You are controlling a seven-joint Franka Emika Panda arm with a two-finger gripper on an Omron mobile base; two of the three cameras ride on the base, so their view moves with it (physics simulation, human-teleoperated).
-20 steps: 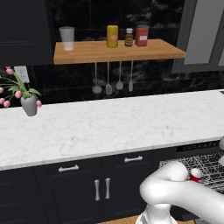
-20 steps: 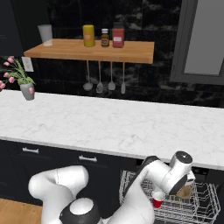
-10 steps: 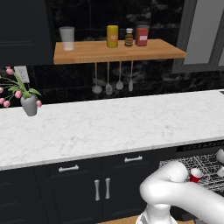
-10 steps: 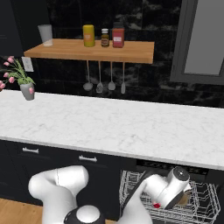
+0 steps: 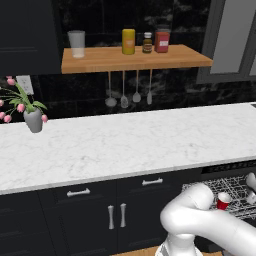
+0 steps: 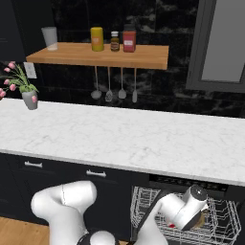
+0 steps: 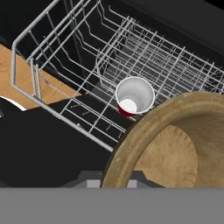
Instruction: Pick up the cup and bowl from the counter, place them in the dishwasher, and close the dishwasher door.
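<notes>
Close under the hand camera, the tan wooden bowl [image 7: 175, 144] hangs tilted over the grey wire rack [image 7: 87, 65], with my gripper [image 7: 113, 180] shut on its rim. The red cup [image 7: 134, 97] stands upright in the rack, white inside showing, just beyond the bowl; the same cup [image 5: 223, 201] appears past my arm. The dishwasher [image 6: 191, 184] is open under the white marble counter [image 6: 119, 139], its rack [image 6: 143, 210] pulled out. A dark flat panel under the rack looks like the lowered dishwasher door [image 7: 48, 148]. My hand [image 6: 191, 210] sits low over the rack.
A grey vase of pink flowers [image 5: 33, 119] stands at the counter's left end. Above it a wooden shelf [image 5: 135, 57] carries a tumbler and jars, with utensils [image 5: 125, 92] hanging below. Navy cabinets with silver handles [image 5: 115, 216] flank the dishwasher on the left.
My hand has dropped lower toward the rack with the bowl still in it. The cup has stayed put in the rack.
</notes>
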